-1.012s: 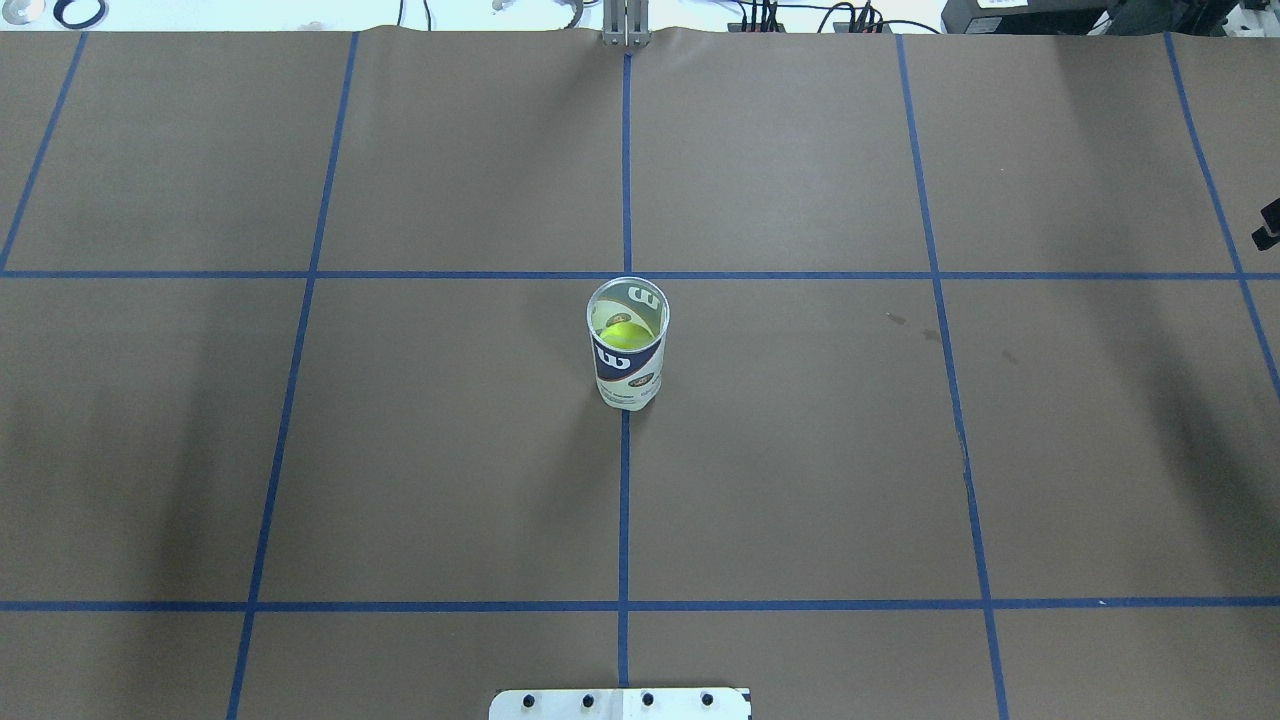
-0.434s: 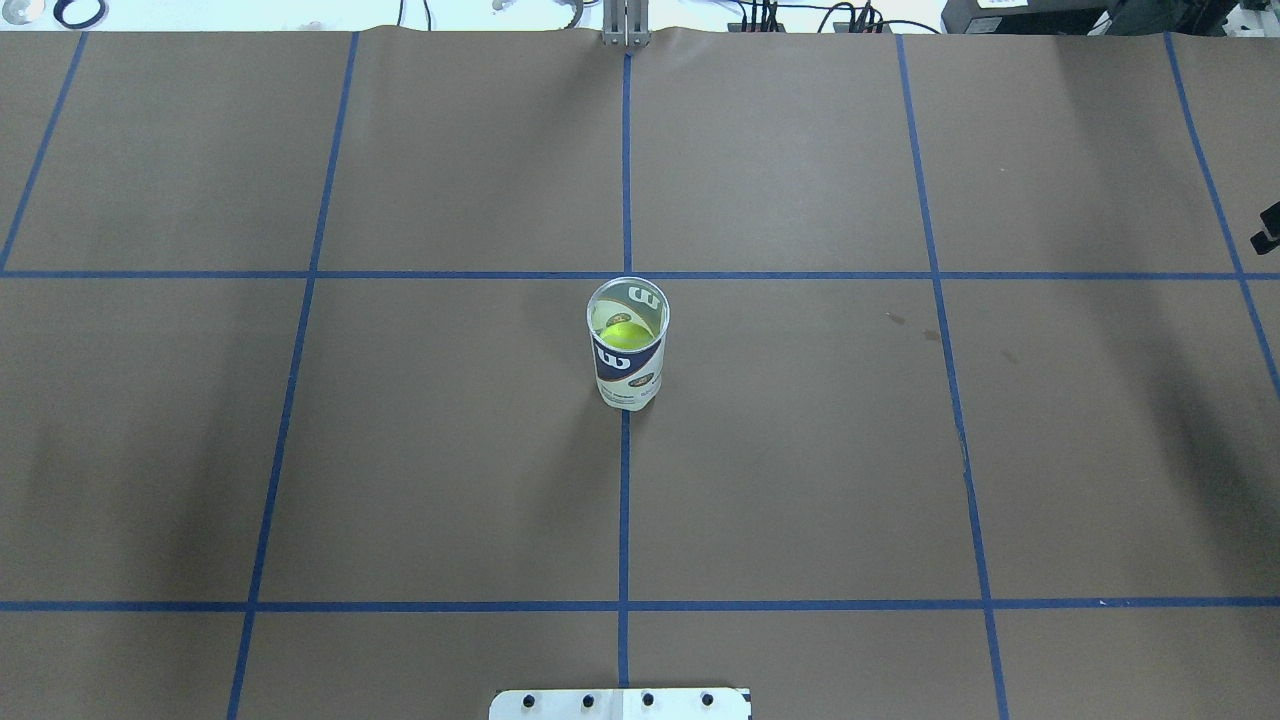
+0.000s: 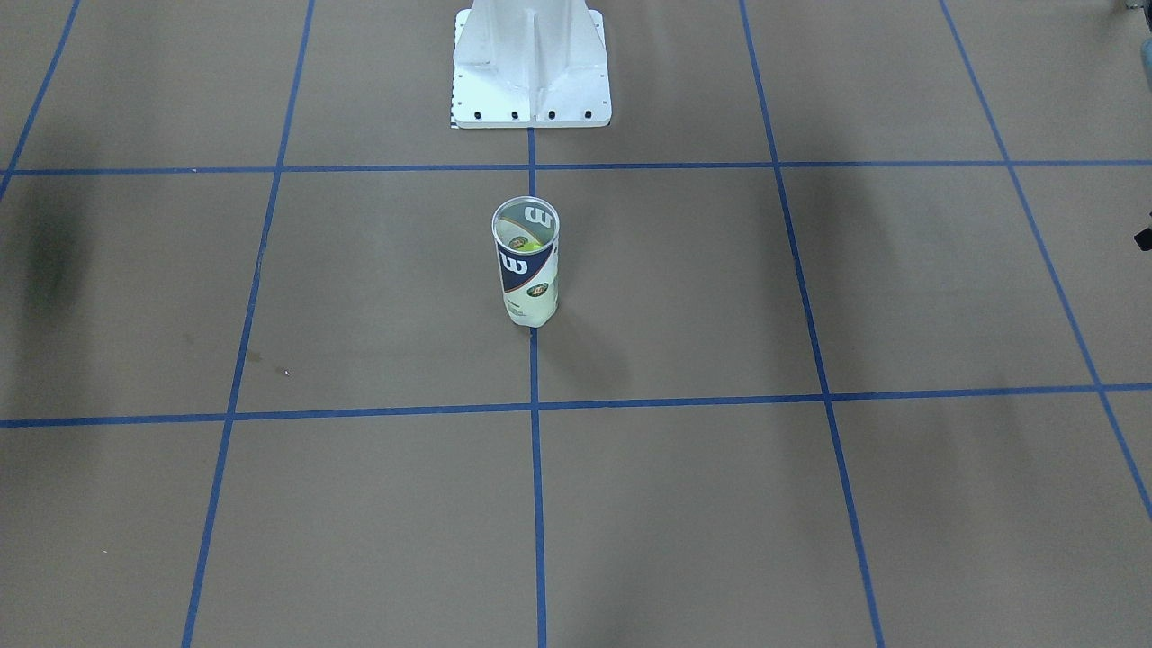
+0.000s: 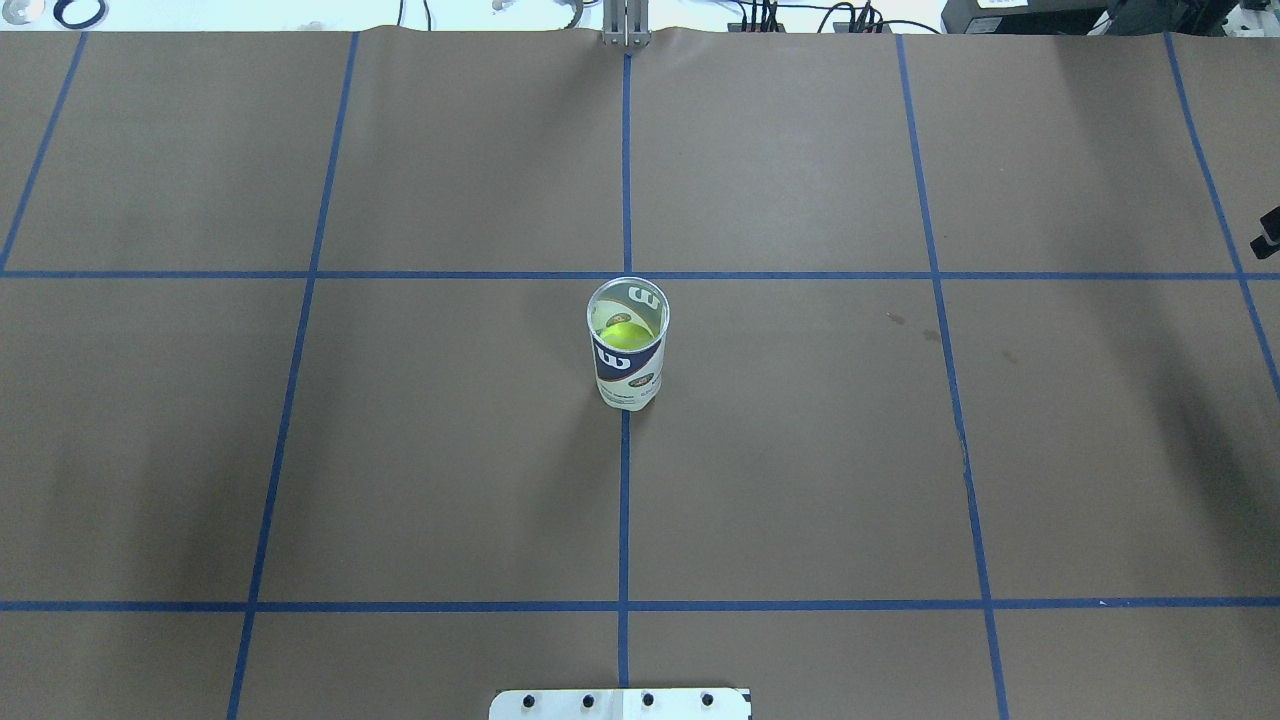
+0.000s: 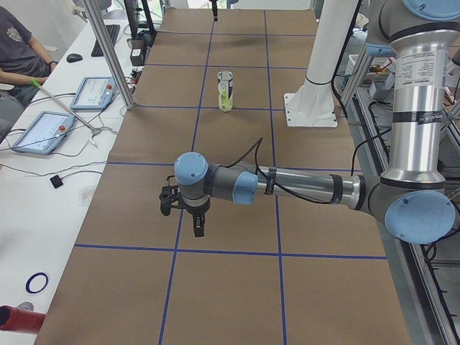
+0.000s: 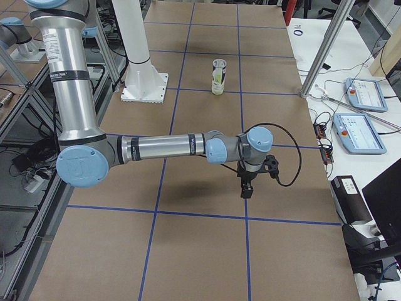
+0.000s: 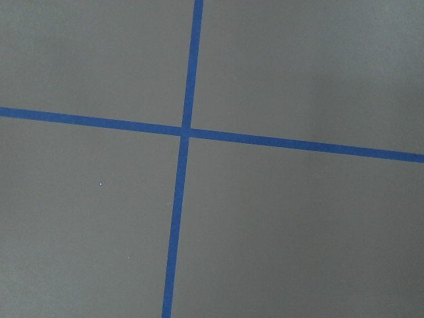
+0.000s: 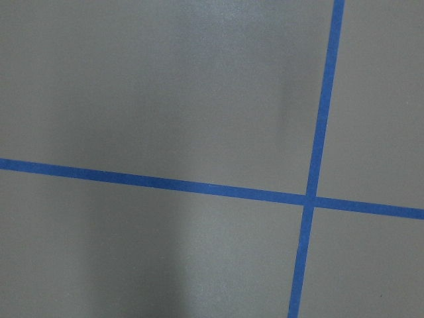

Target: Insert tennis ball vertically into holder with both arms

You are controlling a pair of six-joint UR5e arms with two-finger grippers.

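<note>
— On the table's left side, what is the robot doing?
— Its left arm [image 5: 287, 187] stretches out low over bare brown paper crossed by blue tape lines [image 7: 185, 132]. The left gripper [image 5: 199, 228] points straight down, well apart from the holder, and nothing shows in it. I cannot tell how wide its fingers stand.
— And in the middle?
— The holder [image 4: 628, 365], a clear tube with a navy and white label, stands upright on the centre tape line with its mouth open to the top. A yellow-green tennis ball [image 4: 624, 334] sits inside it, below the rim. Nothing touches the tube.
— On the right?
— The right arm [image 6: 169, 147] mirrors the left, reaching out low over the paper. The right gripper [image 6: 245, 191] hangs downward, far from the holder, with nothing visible in it. Whether it is wide or narrow I cannot tell. A black sliver [image 4: 1268, 232] at the overhead view's right edge is too small to identify.
— What has changed in the last second?
— Almost nothing. Holder and ball lie exactly where they were; only that sliver sits a touch lower. I judge the ball is in, the tube steady, and the task essentially finished, with both arms parked clear.
</note>
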